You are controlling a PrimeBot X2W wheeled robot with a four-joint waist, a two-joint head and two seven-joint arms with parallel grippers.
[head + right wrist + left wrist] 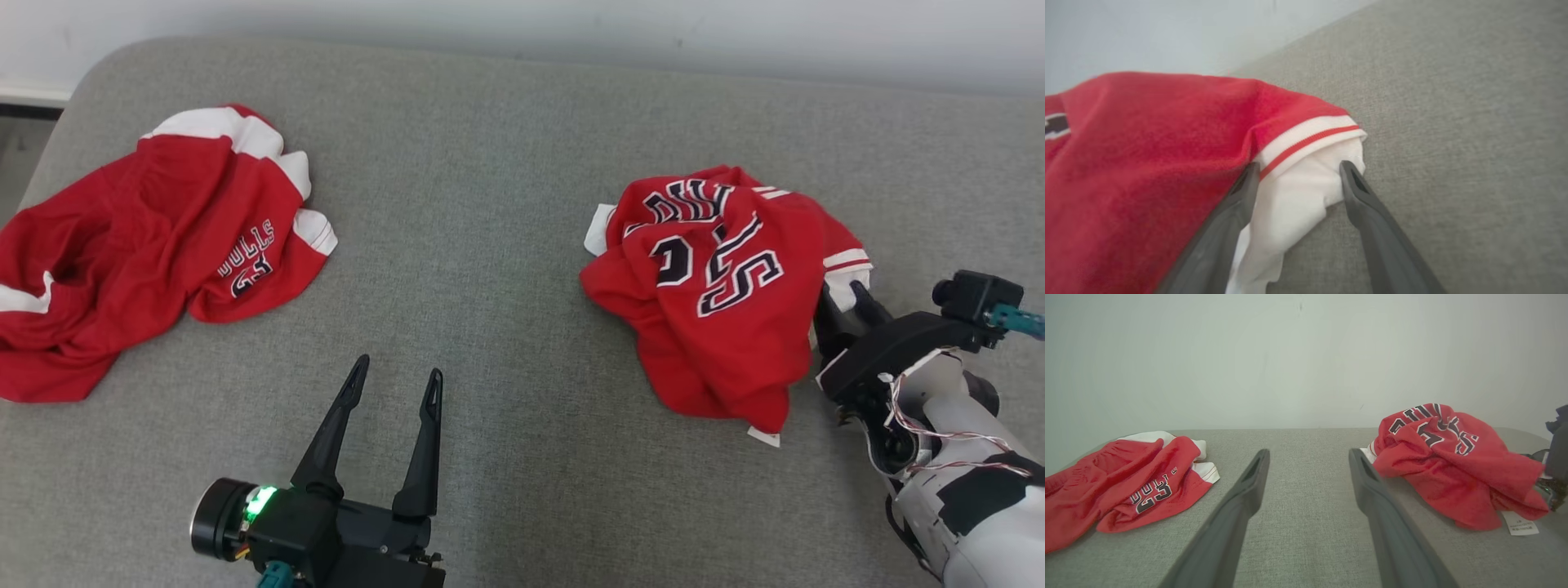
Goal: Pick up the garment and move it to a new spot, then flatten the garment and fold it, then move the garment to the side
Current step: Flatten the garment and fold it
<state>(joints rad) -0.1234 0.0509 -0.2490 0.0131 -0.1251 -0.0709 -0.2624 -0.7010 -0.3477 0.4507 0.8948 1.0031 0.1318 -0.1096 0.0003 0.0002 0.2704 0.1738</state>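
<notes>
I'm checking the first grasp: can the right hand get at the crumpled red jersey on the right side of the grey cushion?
Probably yes. The right hand is open, and its fingers appear to sit either side of the white hem of the crumpled red fabric jersey.

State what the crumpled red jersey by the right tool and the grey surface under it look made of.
Red jersey: looks like a thin synthetic knit, matte, possibly mesh; it crumples in soft folds. Grey surface: woven upholstery fabric, matte, judging by its fine heathered weave.
</notes>
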